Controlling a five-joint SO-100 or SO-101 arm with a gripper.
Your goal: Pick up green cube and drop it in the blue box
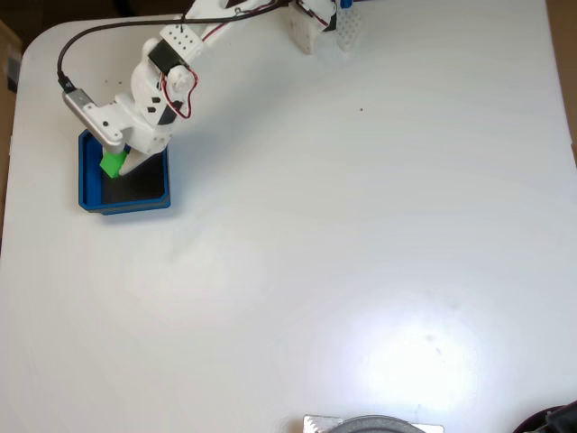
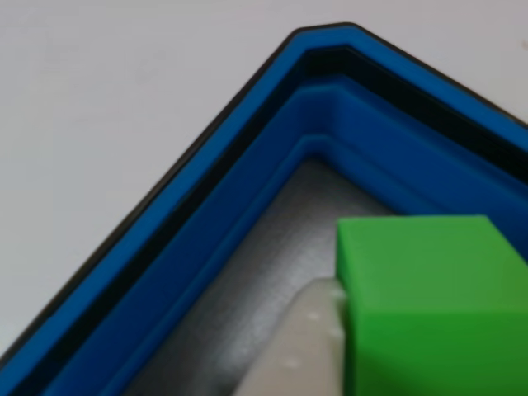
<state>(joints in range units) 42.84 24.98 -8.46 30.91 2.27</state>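
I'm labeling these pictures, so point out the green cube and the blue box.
green cube [image 2: 429,272], other view, top face.
blue box [image 1: 124,202], fixed view, near wall.

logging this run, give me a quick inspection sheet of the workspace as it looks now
surface: white table, bare across the middle, glare patch near the bottom.
job's things: green cube inside the rim of the blue box, over its dark floor; resting or held above it, cannot tell.
clutter: white block at the top edge; round grey thing at the bottom edge.
grippers: gripper over the box, a white finger against the cube; grip state unclear.
cables: black cable looping to the wrist; red wires on the arm.
surroundings: brown floor past the table edges.
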